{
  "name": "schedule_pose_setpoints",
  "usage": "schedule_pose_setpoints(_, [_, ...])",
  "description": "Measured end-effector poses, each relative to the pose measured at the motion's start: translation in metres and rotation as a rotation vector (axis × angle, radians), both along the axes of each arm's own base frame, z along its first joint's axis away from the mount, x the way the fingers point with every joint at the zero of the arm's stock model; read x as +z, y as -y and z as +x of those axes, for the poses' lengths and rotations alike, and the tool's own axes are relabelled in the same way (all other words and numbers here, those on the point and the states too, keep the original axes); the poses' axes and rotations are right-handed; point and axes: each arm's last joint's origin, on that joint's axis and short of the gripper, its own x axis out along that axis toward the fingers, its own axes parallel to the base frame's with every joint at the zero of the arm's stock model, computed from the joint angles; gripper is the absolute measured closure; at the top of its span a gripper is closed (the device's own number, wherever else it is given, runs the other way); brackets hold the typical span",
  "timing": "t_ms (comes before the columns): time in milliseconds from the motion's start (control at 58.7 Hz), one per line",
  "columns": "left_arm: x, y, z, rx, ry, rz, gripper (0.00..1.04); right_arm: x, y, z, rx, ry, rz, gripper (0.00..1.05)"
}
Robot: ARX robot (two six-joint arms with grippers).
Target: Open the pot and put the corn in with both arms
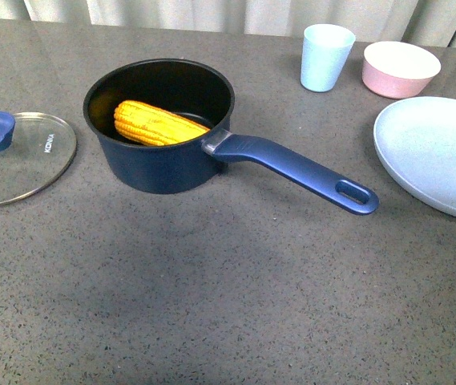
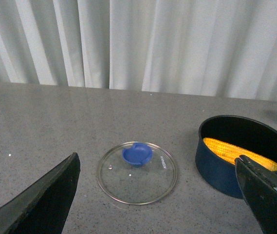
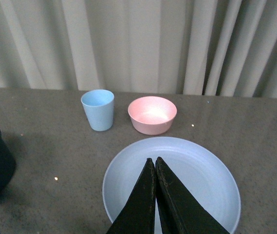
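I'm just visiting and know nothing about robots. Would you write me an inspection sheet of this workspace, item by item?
Surface: dark grey speckled table, no spills seen.
Job's things: pot open, corn lying inside it; glass lid flat on the table beside the pot, apart from it, blue knob up.
Clutter: pale blue cup, pink bowl, pale blue plate, all empty.
Grippers: left gripper open, short of the lid, holding nothing; right gripper shut, empty, short of the plate.
Cables: nothing seen.
Surroundings: pale curtain behind the table.
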Motion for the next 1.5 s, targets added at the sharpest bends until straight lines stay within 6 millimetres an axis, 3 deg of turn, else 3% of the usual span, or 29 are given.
schedule_pose_setpoints(477, [0.0,0.0,0.0,0.0,0.0,0.0,0.09,-0.016,0.003,-0.033,-0.007,0.008,-0.001,1.03])
schedule_pose_setpoints(1500, [0.0,0.0,0.0,0.0,0.0,0.0,0.09,-0.008,0.003,-0.067,-0.009,0.036,0.0,1.03])
